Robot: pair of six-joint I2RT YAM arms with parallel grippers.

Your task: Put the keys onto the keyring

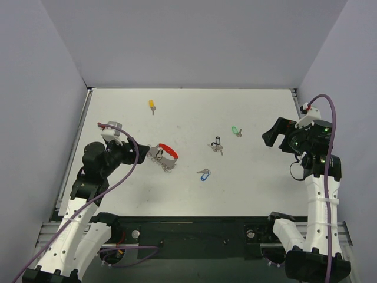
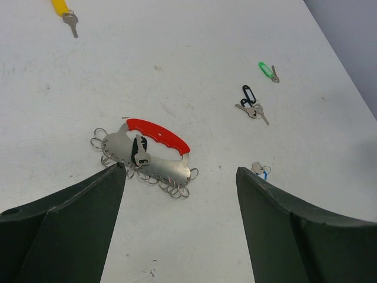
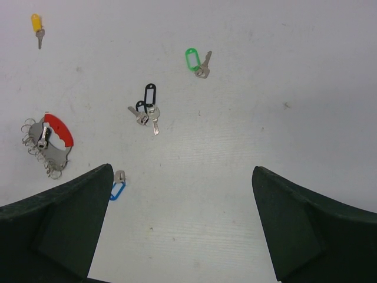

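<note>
The keyring [image 1: 164, 156], a silver plate with a red arc and several small rings, lies left of the table's middle; one silver key sits on it [image 2: 141, 152]. My left gripper [image 1: 142, 153] hovers open just beside it, the plate lying past its fingertips [image 2: 179, 177]. Loose keys lie apart on the table: yellow tag [image 1: 152, 105] at the back, green tag [image 1: 235, 131], black tag [image 1: 216, 144], and blue tag [image 1: 204, 174] nearest the front. My right gripper [image 1: 271, 137] is raised at the right, open and holding nothing [image 3: 179, 174].
The white table [image 1: 259, 188] is closed in by grey walls at the back and on both sides. The arm bases and a black rail [image 1: 194, 227] run along the near edge.
</note>
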